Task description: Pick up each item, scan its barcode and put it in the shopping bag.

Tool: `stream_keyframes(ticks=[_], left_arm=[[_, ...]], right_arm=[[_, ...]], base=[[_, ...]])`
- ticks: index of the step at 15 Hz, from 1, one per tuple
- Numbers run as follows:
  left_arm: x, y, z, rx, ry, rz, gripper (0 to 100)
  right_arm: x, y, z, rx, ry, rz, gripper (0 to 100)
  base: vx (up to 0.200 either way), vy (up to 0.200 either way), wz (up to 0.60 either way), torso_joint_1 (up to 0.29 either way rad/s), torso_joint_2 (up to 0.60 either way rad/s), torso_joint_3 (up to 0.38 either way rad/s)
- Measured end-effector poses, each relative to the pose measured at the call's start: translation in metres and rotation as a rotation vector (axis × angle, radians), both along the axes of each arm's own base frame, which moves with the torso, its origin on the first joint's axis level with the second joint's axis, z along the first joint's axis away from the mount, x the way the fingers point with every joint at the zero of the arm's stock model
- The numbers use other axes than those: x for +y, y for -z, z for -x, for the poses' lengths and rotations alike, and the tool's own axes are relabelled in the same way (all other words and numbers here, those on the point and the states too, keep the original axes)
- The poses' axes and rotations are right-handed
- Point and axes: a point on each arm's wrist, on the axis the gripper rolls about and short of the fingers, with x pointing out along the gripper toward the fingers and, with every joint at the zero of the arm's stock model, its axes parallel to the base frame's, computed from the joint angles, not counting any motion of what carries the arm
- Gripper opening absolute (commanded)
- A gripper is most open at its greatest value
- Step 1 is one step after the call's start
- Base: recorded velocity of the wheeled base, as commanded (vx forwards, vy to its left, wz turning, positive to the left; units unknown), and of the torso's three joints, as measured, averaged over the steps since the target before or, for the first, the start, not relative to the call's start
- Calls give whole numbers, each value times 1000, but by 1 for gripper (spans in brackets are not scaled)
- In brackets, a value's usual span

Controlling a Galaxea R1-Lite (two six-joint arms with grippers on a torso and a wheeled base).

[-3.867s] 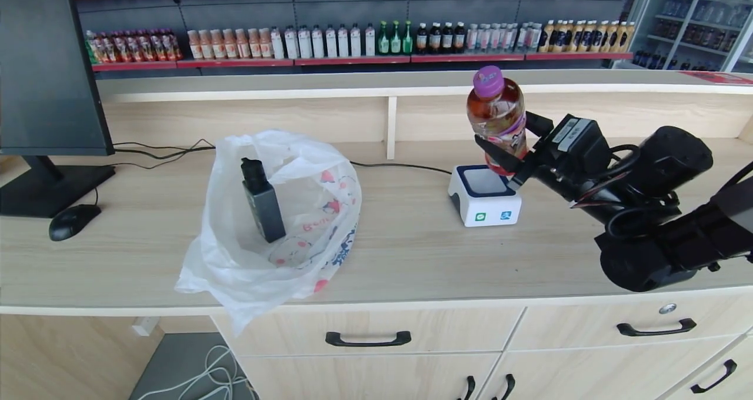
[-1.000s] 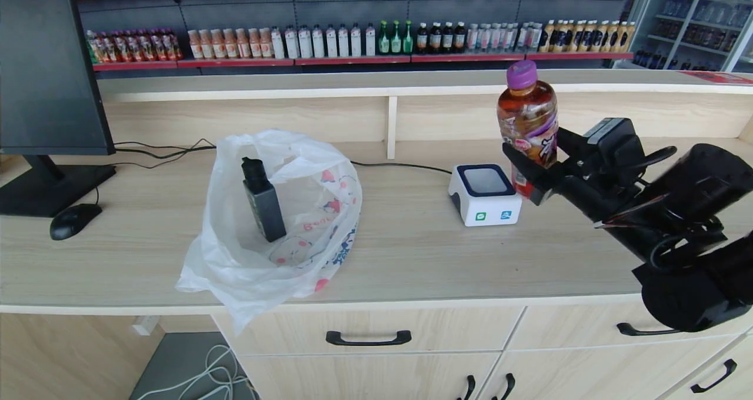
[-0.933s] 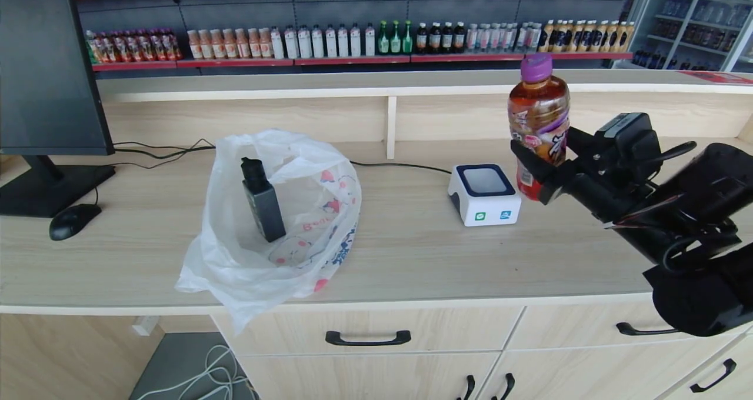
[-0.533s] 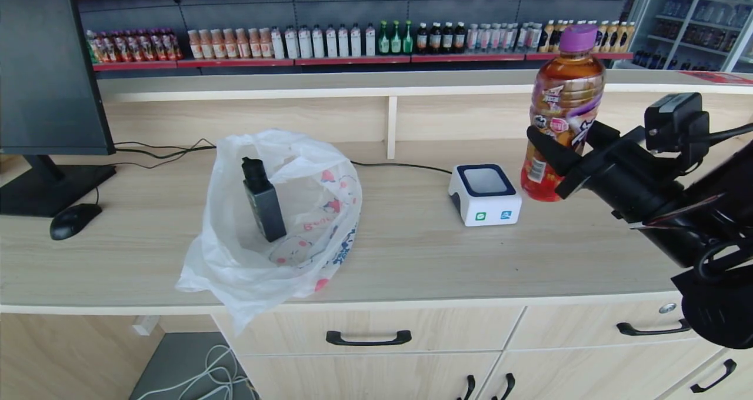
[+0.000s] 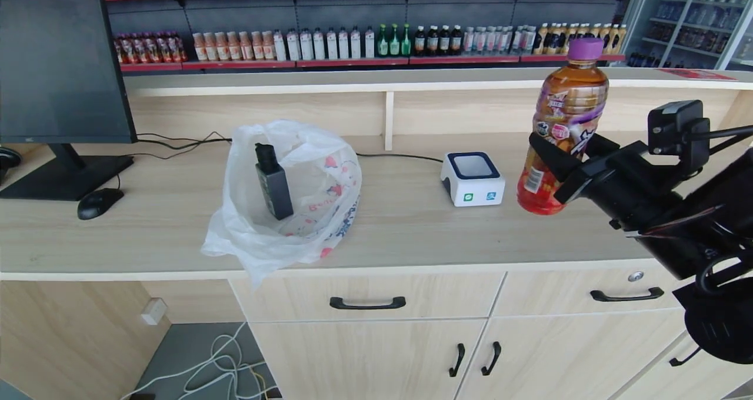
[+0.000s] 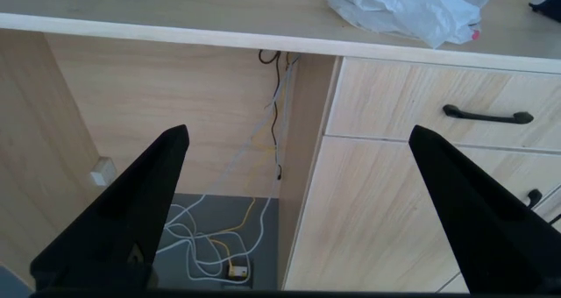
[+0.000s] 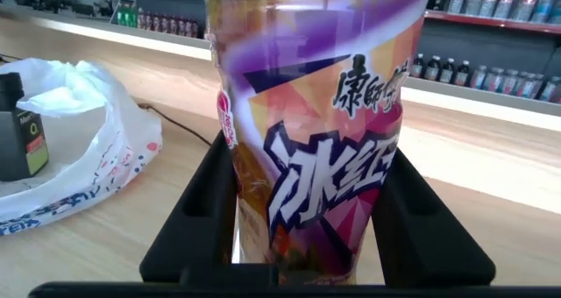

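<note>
Bottle axis: your bottle (image 5: pixel 562 129) stands near upright, purple cap on top, leaning slightly.
Bottle look: amber drink, purple-and-orange label.
Bottle place: above the counter (image 5: pixel 412 229), just right of the scanner (image 5: pixel 472 179), well apart from the bag (image 5: pixel 317 212).
Right gripper (image 5: pixel 567 153): extended from your right, jaws clamped on the bottle's lower half.
Left gripper (image 6: pixel 298 219): below counter level, jaws spread wide, holding nothing.

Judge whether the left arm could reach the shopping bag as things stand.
Probably, but not straight away: the left end effector hangs open below the counter edge, facing the cabinet front, with the shopping bag up on top. It would likely have to rise first.
</note>
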Motion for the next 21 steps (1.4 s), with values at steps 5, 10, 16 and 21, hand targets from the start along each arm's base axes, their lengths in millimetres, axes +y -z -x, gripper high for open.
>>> stream_keyframes(ticks=[5, 10, 16, 21], left_arm=[[0, 0, 0, 0, -1, 0, 100], [0, 0, 0, 1, -1, 1, 100], [0, 0, 0, 1, 0, 0, 100], [0, 0, 0, 0, 0, 0, 100]], right_arm=[[8, 2, 5, 20, -41, -18, 0], [9, 1, 6, 21, -54, -33, 0], [8, 3, 4, 30, -45, -34, 0], [9, 3, 0, 26, -44, -36, 0]], base=[[0, 120, 0, 0, 2, -3], [0, 200, 0, 11, 8, -6], [0, 0, 0, 0, 0, 0], [0, 0, 480, 0, 2, 5]])
